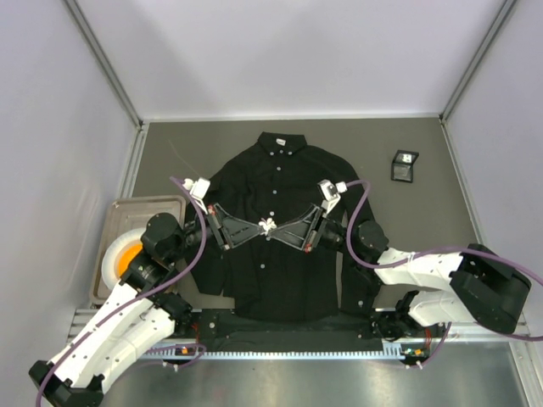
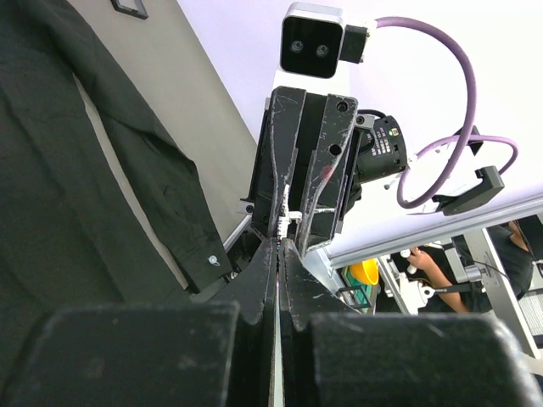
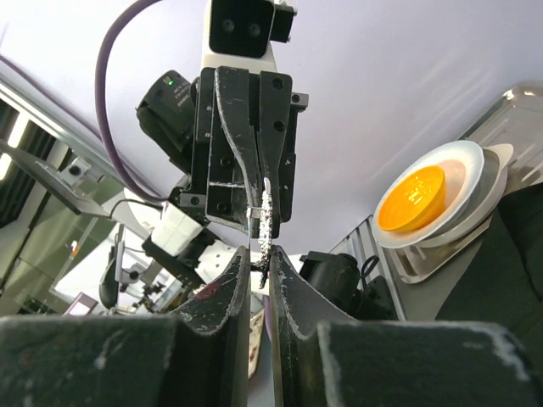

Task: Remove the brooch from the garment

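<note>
Claws meet tip to tip. Left claw point(image 2: 278, 251) is pressed fully together. Right claw point(image 3: 260, 264) is at a narrow gap, pinching the lower end of the brooch point(image 3: 265, 222). Brooch stands on edge right between the two sets of tips. Cannot tell whether left claw nips its pin or back, or just butts against it. No cloth shows at the tips in either wrist view. Black shirt point(image 1: 284, 182) lies flat directly under both claws, collar on the far side.

Handling, as a guess:
- **Brooch:** tiny, light and rigid, with thin jagged petals. Likely brittle, and smooth enough to twist out of a tip pinch.
- **Where to hold:** across the flat faces near the centre, not on the petal points, with the other claw on the pin or clasp.
- **Shirt:** soft and limp, would lift with any pull, so hold it down close to the pin.

Writing:
- **White collar label** point(image 1: 286, 138), beyond the claws: too small to read.
- **Small black box** point(image 1: 405, 166), well out on right claw's side: pale mark on the lid, unreadable.
- **Wrist motor** point(image 2: 389, 146) behind right claw: white print, illegible.
- **Orange bowl** point(image 3: 411, 199), out on left claw's side: no markings seen.
</note>
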`<state>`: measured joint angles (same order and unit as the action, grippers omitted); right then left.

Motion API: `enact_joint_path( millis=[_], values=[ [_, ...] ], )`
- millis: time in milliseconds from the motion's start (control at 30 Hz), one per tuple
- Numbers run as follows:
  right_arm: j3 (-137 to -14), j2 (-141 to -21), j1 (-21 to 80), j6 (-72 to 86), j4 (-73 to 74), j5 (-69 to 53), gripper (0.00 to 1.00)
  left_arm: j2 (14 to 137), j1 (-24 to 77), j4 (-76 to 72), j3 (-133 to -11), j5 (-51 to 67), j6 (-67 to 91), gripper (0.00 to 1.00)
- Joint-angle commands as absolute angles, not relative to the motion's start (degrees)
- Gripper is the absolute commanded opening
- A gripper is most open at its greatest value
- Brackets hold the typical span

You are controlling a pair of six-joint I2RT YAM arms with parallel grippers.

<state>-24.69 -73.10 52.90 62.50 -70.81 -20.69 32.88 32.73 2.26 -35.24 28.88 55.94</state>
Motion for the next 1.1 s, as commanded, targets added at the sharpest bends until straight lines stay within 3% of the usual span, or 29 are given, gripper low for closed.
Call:
enact_joint_path(
  millis=[0, 267, 433, 667, 800, 1067],
  values=[
    [-23.2, -73.2, 51.5, 63.8, -75.3, -12.0, 0.08, 29.3, 32.1, -1.6, -36.5, 27.9, 57.3, 0.00],
    [-23.9, -74.5, 52.4, 63.6, -75.0, -12.3, 0.08, 28.7, 32.1, -1.2, -36.5, 27.5, 56.9, 0.00],
    [-23.2, -74.3, 52.4, 62.8, -75.9, -13.1, 0.22, 28.8, 32.2, -0.2, -36.7, 26.8, 56.4, 0.00],
    [-23.6, -73.3, 52.3, 61.2, -74.8, -14.9, 0.27, 29.3, 32.2, 1.0, -36.7, 27.1, 56.3, 0.00],
    [-24.3, -72.3, 52.3, 60.1, -75.1, -16.4, 0.43, 29.5, 32.1, 1.1, -36.8, 27.1, 55.6, 0.00],
    [-26.7, -68.4, 52.4, 55.0, -70.0, -19.9, 0.58, 30.3, 32.2, 1.5, -37.1, 27.2, 53.7, 0.00]
  ],
)
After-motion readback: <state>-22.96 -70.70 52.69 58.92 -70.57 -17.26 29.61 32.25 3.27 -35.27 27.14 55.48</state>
